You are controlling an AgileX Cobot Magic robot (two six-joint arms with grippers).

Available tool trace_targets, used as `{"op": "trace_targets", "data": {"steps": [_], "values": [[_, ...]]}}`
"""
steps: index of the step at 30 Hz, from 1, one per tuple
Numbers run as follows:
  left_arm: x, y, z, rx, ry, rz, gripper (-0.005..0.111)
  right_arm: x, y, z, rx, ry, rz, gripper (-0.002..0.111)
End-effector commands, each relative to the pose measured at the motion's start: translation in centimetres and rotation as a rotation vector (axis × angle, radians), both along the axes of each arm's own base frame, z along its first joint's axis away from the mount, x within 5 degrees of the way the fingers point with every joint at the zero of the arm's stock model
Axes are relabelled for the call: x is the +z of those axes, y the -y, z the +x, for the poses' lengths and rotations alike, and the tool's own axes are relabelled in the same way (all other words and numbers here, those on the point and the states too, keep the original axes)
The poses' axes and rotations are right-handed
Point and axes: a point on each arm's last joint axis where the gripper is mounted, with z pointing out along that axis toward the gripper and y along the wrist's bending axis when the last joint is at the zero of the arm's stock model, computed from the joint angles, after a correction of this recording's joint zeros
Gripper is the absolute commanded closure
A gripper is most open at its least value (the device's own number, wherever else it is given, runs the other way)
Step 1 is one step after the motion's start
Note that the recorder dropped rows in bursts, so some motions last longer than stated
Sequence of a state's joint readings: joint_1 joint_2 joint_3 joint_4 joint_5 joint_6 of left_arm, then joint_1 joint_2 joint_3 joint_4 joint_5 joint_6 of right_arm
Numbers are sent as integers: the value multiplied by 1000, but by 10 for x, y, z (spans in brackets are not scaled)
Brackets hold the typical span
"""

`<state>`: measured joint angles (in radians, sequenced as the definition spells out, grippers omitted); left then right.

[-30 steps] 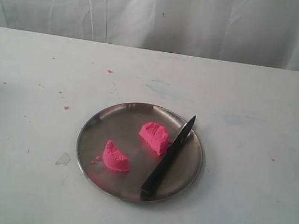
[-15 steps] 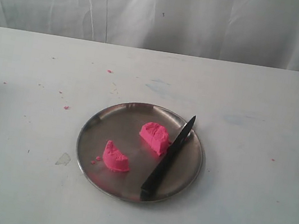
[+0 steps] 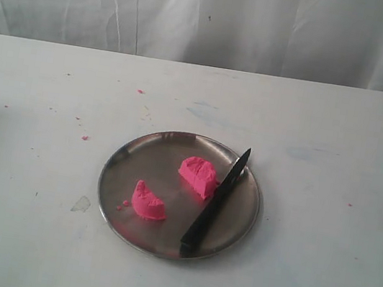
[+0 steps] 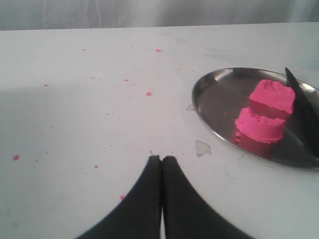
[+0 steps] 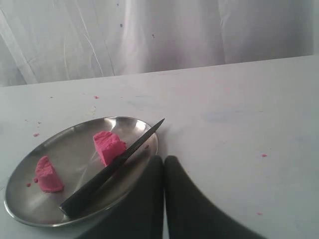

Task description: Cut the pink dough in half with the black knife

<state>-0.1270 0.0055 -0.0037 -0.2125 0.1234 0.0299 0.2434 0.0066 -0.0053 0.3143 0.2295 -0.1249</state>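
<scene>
1. Nothing on the table moved since earlier frames.
2. Pink dough (image 3: 199, 175) already halved on steel plate (image 3: 124, 164); black knife (image 3: 216, 201) parked beside, released.
3. Left gripper (image 4: 161, 158), right gripper (image 5: 164, 159): both closed, empty, retracted short of plate.

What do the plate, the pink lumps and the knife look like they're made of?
The plate: probably steel, a shiny grey surface that mirrors its surroundings. The pink dough, two lumps: a soft, matte modelling dough, with rough cut faces and crumbs beside them. The black knife: uniformly black and dull; it could be plastic or coated metal, the pictures cannot settle which.
</scene>
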Motion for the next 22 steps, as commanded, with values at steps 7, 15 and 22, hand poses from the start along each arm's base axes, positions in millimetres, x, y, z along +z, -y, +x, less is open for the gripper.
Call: {"op": "trace_targets", "data": {"steps": [7,15,22], "values": [[-1,-3,1,63,0,-11,107,-1,1,0,-7,9,0,108],[-1,-3,1,63,0,-11,107,-1,1,0,-7,9,0,108],[-1,-3,1,63,0,-11,107,-1,1,0,-7,9,0,108]]}}
